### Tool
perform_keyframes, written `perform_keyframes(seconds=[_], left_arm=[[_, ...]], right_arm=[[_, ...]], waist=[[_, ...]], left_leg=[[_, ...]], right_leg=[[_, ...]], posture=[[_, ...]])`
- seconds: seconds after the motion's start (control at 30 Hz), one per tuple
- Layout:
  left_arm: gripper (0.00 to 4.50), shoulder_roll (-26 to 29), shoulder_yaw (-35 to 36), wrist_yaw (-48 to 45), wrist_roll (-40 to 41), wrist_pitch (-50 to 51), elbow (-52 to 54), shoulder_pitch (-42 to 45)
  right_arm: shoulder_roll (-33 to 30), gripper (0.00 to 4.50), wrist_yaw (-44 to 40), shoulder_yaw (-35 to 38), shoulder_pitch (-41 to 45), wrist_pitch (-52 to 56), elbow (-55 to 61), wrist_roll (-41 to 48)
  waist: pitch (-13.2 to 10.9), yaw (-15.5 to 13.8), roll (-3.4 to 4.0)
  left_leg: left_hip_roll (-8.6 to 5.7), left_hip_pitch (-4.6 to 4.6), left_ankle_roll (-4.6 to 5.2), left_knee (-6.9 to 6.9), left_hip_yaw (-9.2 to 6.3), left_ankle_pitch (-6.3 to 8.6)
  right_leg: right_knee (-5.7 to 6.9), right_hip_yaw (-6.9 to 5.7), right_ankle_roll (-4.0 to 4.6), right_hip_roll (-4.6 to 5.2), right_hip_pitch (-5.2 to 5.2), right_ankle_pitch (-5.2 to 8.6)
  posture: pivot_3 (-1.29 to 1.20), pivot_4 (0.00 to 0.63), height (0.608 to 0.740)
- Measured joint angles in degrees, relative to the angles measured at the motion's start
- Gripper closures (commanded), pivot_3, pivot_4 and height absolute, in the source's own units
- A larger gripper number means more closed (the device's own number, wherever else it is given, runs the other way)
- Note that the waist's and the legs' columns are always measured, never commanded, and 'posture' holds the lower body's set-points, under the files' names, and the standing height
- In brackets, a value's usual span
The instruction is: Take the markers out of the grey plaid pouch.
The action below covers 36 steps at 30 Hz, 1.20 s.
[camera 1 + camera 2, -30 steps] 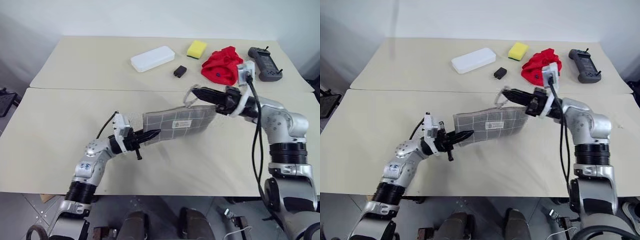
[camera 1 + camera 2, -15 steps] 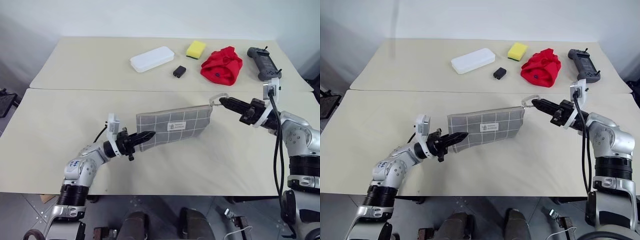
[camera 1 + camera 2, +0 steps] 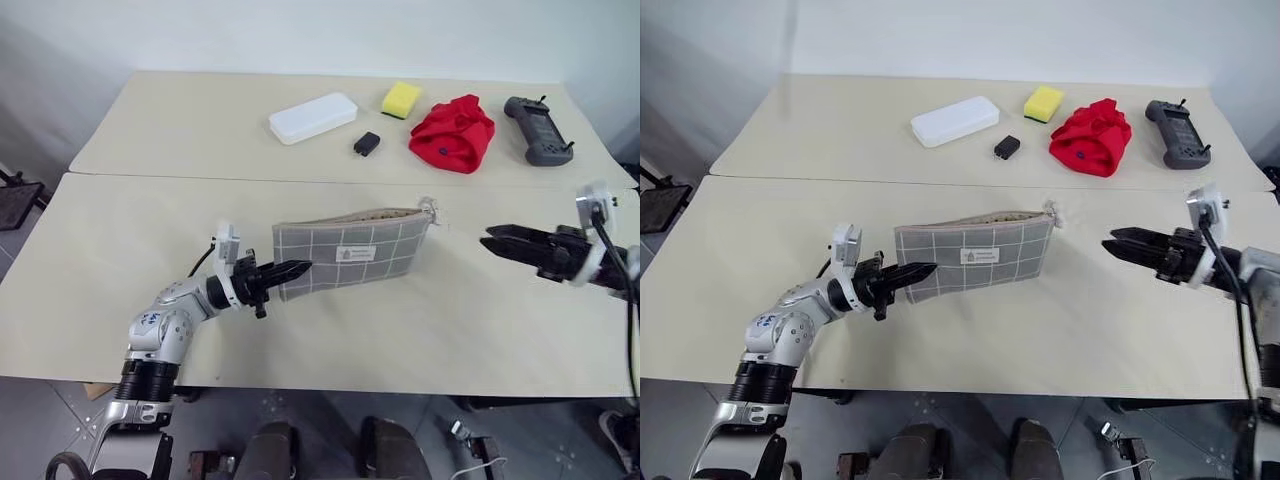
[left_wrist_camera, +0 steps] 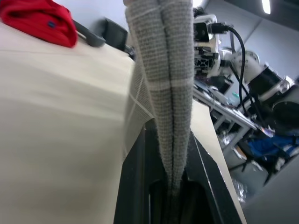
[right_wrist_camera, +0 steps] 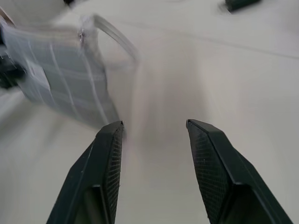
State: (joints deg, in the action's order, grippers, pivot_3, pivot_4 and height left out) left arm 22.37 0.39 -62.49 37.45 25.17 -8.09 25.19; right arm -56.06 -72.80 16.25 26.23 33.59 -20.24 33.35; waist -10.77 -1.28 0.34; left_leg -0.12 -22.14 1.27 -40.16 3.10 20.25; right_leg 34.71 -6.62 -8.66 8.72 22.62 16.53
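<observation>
The grey plaid pouch hangs level just above the front table, its top edge gaping with brownish lining showing. My left gripper is shut on the pouch's left end; in the left wrist view the cloth is pinched between the black fingers. A pale cord loop dangles at the pouch's right corner. My right gripper is open, a short way to the right of the pouch and apart from it, with nothing between its fingers. The markers are hidden.
On the back table lie a white hard case, a small black block, a yellow sponge, a red cloth and a black controller. A seam separates the two tables.
My right gripper drew the cord loop rightward along the pouch's top, then let go, opened and moved off to the right. The left gripper kept its hold in place.
</observation>
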Motion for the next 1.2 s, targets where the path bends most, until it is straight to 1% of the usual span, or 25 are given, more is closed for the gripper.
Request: perform_keyframes(seconds=[0.07,0.13,0.17,0.27,0.33,0.4,0.5,0.57,0.67,0.77,0.83,0.93,1.07,1.2], left_arm=[[4.50,-1.2,-1.8,-2.1,-2.0,-2.6,-0.6,0.8],[4.50,-2.8,-3.7,-3.5,-3.9,-4.8,-1.9,1.8],[4.50,-4.0,-4.8,-4.0,-4.7,-5.8,-2.2,2.4],[4.50,-7.1,-6.9,-4.8,-6.9,-8.9,-4.4,4.2],[4.50,-8.4,-7.2,-4.9,-8.7,-11.5,-6.7,5.2],[4.50,-9.4,-7.3,-4.7,-10.3,-14.5,-8.7,5.5],[4.50,-11.1,-7.7,-4.3,-13.5,-21.3,-12.1,5.7],[4.50,-11.7,-7.6,-3.7,-14.3,-24.0,-13.1,5.6],[4.50,-11.6,-6.9,-3.3,-14.7,-25.6,-13.2,5.2],[4.50,-11.4,-6.7,-3.4,-14.7,-25.9,-12.8,3.7],[4.50,-11.3,-6.7,-3.4,-14.9,-26.4,-12.3,3.2],[4.50,-10.9,-7.1,-3.4,-15.4,-27.2,-11.3,2.4],[4.50,-10.7,-7.6,-3.2,-15.9,-28.1,-10.3,1.4],[4.50,-10.6,-7.9,-2.8,-16.6,-29.1,-9.6,0.7]], right_arm=[[-2.1,2.23,0.1,1.6,1.2,-2.7,-4.3,-1.5],[-3.5,2.62,0.3,2.7,4.2,-4.5,-6.9,-1.9],[-4.3,2.85,0.2,3.2,5.6,-5.2,-7.3,-1.9],[-5.9,3.86,-1.5,4.0,8.9,-6.7,-7.6,-1.9],[-6.1,4.46,-2.9,3.1,9.3,-6.8,-4.6,-1.8],[-5.7,4.46,-3.7,1.5,9.9,-5.2,-0.5,-1.1],[-3.0,4.46,-4.2,-3.1,11.7,-2.9,11.6,1.0],[-1.6,4.46,-4.3,-5.8,11.5,-2.2,17.2,1.4],[1.0,4.46,-4.0,-9.4,10.5,-2.2,22.3,1.3],[5.0,4.46,-1.3,-11.8,10.7,1.4,25.0,2.6],[5.2,4.46,-1.4,-14.2,10.3,1.5,25.8,1.9],[5.1,4.46,-1.5,-15.9,9.5,0.8,25.9,-0.3],[3.6,4.46,-4.2,-16.3,8.6,-3.9,25.3,-3.2],[3.7,4.46,-7.8,-16.3,6.9,-9.7,24.3,-4.1]], waist=[[0.0,-0.1,0.00],[0.0,0.0,0.01],[0.0,0.0,0.01],[0.0,0.1,0.01],[0.0,0.1,0.01],[0.0,0.2,0.03],[0.0,0.3,0.04],[0.0,0.0,0.02],[0.0,-0.5,0.01],[0.0,-0.3,0.01],[0.0,-0.3,0.01],[0.0,-0.1,0.01],[0.0,-0.1,0.01],[0.0,-0.1,0.00]], left_leg=[[0.01,0.02,0.01,-0.01,0.02,0.00],[0.01,0.04,0.00,-0.01,0.04,0.00],[0.03,0.04,0.00,0.00,0.04,0.00],[0.08,0.05,0.00,0.00,0.05,0.00],[0.07,0.05,0.00,0.00,0.06,0.00],[0.08,0.06,0.00,-0.01,0.06,0.00],[0.11,0.05,-0.01,-0.02,-0.01,-0.01],[0.09,0.01,0.00,-0.08,-0.04,0.00],[0.01,-0.08,0.02,-0.16,-0.16,0.01],[0.03,-0.07,0.03,-0.17,-0.19,0.02],[0.02,-0.07,0.03,-0.17,-0.23,0.02],[0.02,-0.05,0.03,-0.18,-0.20,0.02],[0.02,-0.03,0.03,-0.18,-0.20,0.02],[0.03,0.00,0.03,-0.18,-0.19,0.02]], right_leg=[[0.01,0.02,0.00,0.00,-0.01,0.00],[0.02,0.04,0.00,0.00,0.00,0.00],[0.01,0.04,0.00,-0.01,0.00,0.00],[0.00,0.03,0.01,-0.06,0.00,0.00],[0.00,0.05,0.01,-0.05,0.00,0.00],[0.02,0.06,0.01,-0.05,0.01,0.00],[0.03,0.02,0.02,-0.05,0.01,-0.01],[0.01,0.00,0.03,-0.03,0.01,-0.02],[0.01,-0.08,0.03,0.03,-0.01,-0.02],[0.02,-0.10,0.03,0.02,-0.03,-0.03],[0.02,-0.15,0.03,0.02,-0.05,-0.03],[0.01,-0.13,0.03,0.02,-0.06,-0.03],[0.01,-0.13,0.03,0.01,-0.10,-0.03],[0.01,-0.13,0.03,0.01,-0.11,-0.03]], posture=[[0.00,0.150,0.740],[0.00,0.150,0.740],[0.00,0.150,0.740],[0.00,0.150,0.740],[0.00,0.150,0.740],[0.00,0.150,0.740],[0.00,0.150,0.740],[0.00,0.150,0.740],[0.00,0.150,0.740],[0.00,0.150,0.740],[0.00,0.150,0.740],[0.00,0.150,0.740],[0.00,0.150,0.740],[0.00,0.150,0.740]])
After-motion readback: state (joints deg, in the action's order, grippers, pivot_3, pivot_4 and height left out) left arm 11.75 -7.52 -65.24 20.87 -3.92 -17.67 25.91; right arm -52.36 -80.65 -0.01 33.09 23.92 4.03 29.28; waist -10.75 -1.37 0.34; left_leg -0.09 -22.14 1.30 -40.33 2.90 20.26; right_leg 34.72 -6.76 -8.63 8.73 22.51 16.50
